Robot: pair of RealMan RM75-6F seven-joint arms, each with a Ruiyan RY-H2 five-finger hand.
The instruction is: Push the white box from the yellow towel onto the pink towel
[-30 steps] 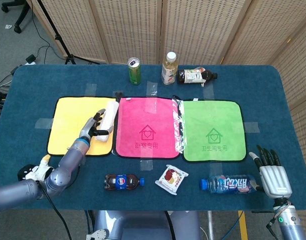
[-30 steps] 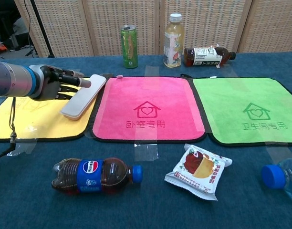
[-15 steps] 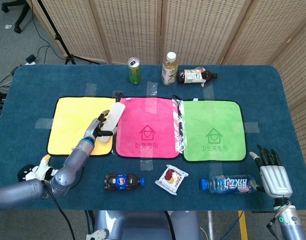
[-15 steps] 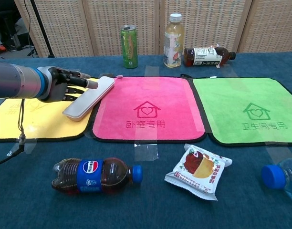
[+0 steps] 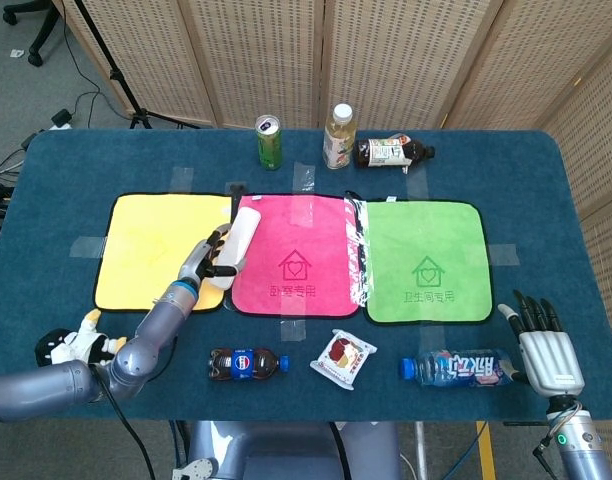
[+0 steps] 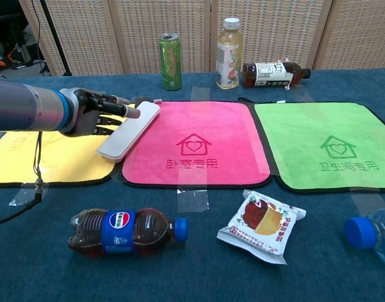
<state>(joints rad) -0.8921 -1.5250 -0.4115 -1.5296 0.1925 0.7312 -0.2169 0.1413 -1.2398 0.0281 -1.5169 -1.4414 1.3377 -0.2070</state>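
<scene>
Task status: partly complete. The white box [image 6: 129, 130] straddles the seam, its far end on the pink towel [image 6: 195, 145], its near end on the yellow towel [image 6: 41, 157]. The left hand [image 6: 95, 114] presses its side, fingers extended, gripping nothing. The right hand [image 5: 548, 350] appears idle, fingers apart.

"卧室专用" is printed under a house-and-heart sign on the pink towel [image 6: 195, 141]. "卫生间专用" is printed under the same sign on the green towel [image 6: 331, 145]. The Pepsi logo is shown on the cola bottle [image 6: 126, 228]. Other labels cannot be read.
</scene>
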